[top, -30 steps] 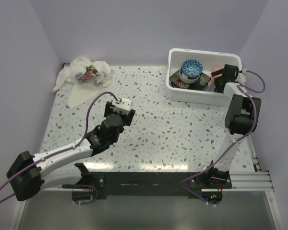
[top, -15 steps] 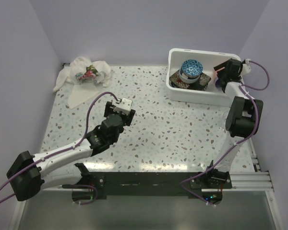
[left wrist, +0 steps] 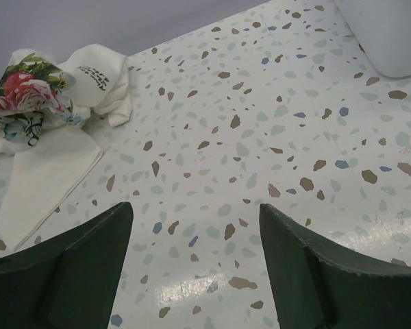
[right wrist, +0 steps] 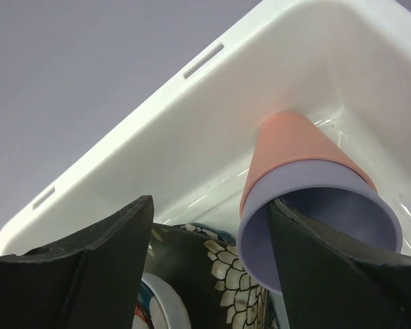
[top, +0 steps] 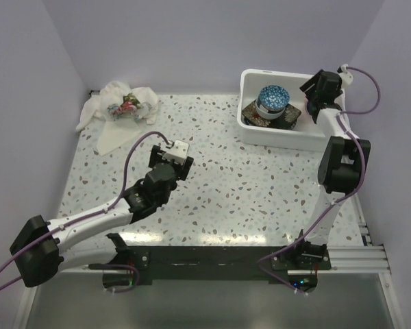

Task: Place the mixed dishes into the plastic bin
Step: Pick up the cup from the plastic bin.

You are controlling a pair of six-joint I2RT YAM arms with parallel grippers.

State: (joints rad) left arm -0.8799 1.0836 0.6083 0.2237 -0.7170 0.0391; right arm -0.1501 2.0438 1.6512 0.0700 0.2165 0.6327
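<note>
The plastic bin [top: 258,133], a smooth white glossy tub with rounded corners and slot handles, stands at the far right of the speckled terrazzo table [top: 226,178]. Inside it lie one dark floral square plate [top: 268,119] with a blue-patterned round bowl [top: 272,98] on top, and two tapered cups nested and tipped on their side: a purple cup [right wrist: 315,188] set inside an orange cup [right wrist: 294,144]. The right gripper [right wrist: 209,205] hangs over the bin's right end, fingers apart, nothing between them. The left gripper [left wrist: 195,209] hovers over bare table, fingers spread and empty. One crumpled white cloth [left wrist: 38,154] with a rose print lies at the far left
</note>
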